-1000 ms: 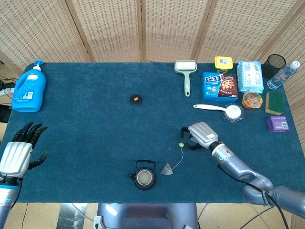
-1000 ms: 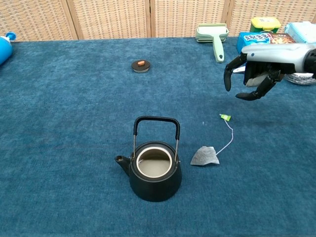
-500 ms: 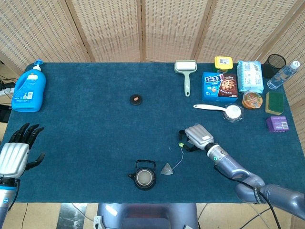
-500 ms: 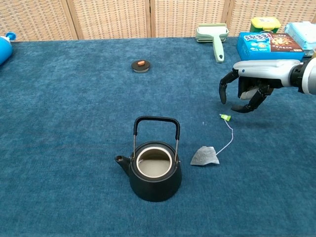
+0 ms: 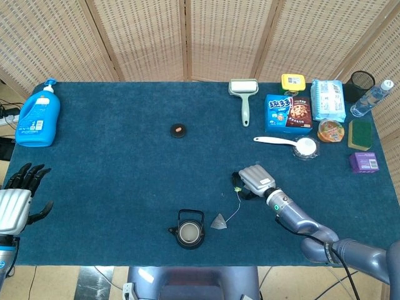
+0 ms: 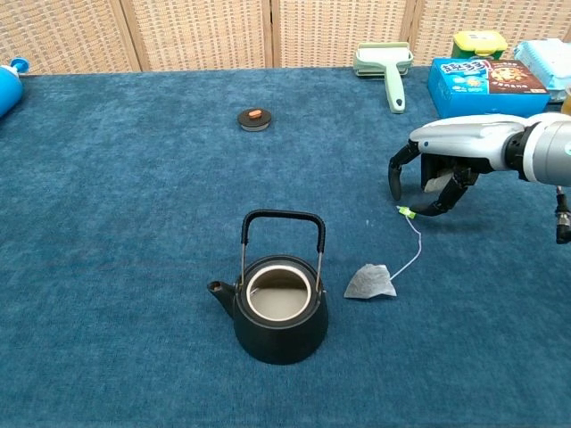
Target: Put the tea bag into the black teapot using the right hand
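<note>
1. Two hands showed: the right hand (image 6: 437, 174) hung low over the blue cloth (image 6: 134, 223), palm down, its fingers (image 6: 395, 174) curled downward and apart around the small green tag (image 6: 406, 212) at the end of the tea bag's string (image 6: 414, 250). Whether a fingertip touched the tag could not be told; nothing was plainly held.
2. The tea bag (image 6: 368, 282) lay flat on the cloth, just beside the black teapot (image 6: 278, 312) on its right, with the string running up from it toward the tag.
3. The teapot stood upright with its handle raised and its top uncovered, the pale inside showing.
4. A small round lid (image 6: 254, 118) with an orange knob sat well apart from the teapot, farther back on the cloth.
5. The left hand (image 5: 17, 200) hovered at the left edge of the table in the head view, fingers spread, holding nothing.
6. A blue detergent bottle (image 5: 39, 115) stood at the far left, and a lint roller (image 5: 244, 94), a biscuit box (image 5: 288, 112) and a white spoon (image 5: 290, 144) lay at the far right.
</note>
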